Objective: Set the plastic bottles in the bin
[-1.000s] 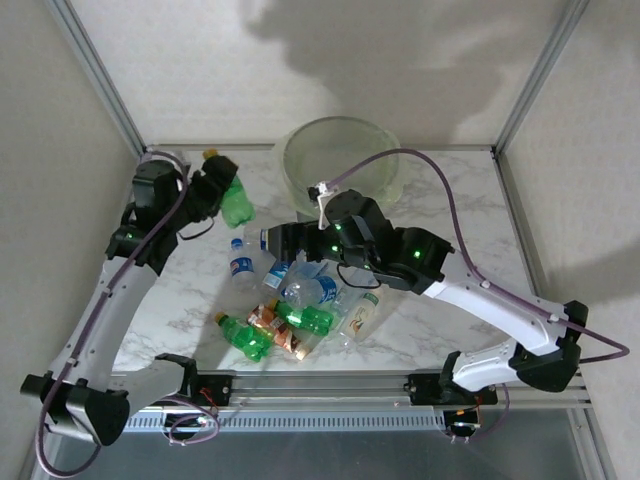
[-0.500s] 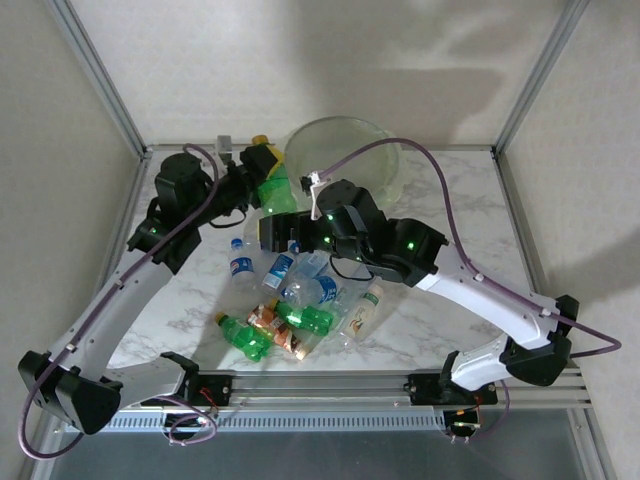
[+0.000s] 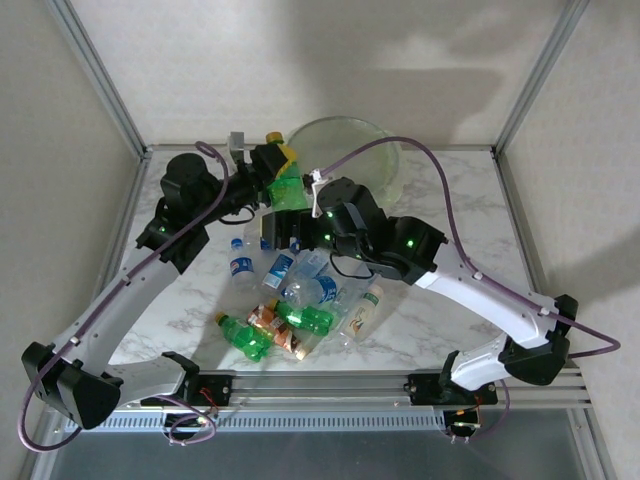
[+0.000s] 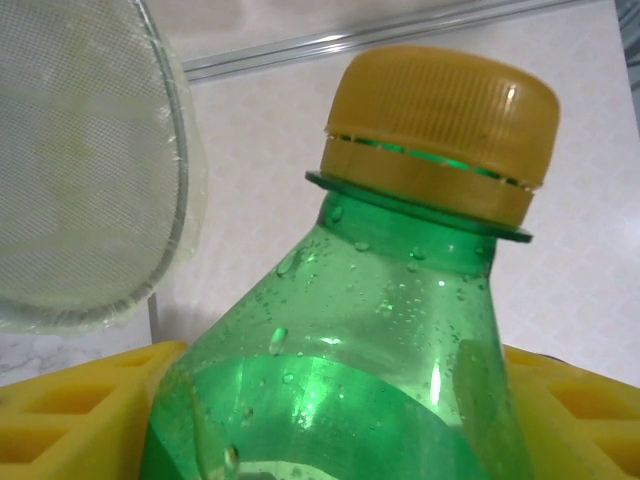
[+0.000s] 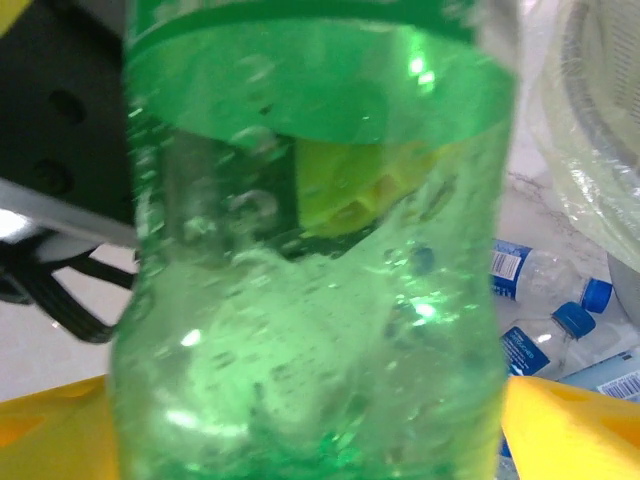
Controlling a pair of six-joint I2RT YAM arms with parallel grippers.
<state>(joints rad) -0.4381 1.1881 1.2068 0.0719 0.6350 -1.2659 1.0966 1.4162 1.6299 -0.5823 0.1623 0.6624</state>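
Note:
My left gripper (image 3: 283, 172) is shut on a green bottle (image 3: 288, 192) with a yellow cap (image 4: 440, 120) and holds it up at the left rim of the bin (image 3: 370, 150). In the left wrist view its yellow fingers (image 4: 70, 410) flank the bottle (image 4: 340, 340), with the bin (image 4: 80, 170) behind on the left. My right gripper (image 3: 272, 232) hovers over the pile just below that bottle. Its yellow fingers (image 5: 580, 420) stand wide apart, with the blurred green bottle (image 5: 310, 300) between them. Several bottles lie heaped on the table: clear blue-labelled (image 3: 240, 265), green (image 3: 245, 338), orange-labelled (image 3: 275, 322).
The marble table (image 3: 460, 200) is fenced by metal posts and white walls. A purple cable (image 3: 440, 190) arcs over the bin's right side. Blue-capped bottles (image 5: 520, 265) lie below the right gripper. Bare tabletop lies to the right of the pile.
My left arm has swung right with the green bottle, from the table's left back corner to the bin's left rim. The right gripper has barely moved over the pile.

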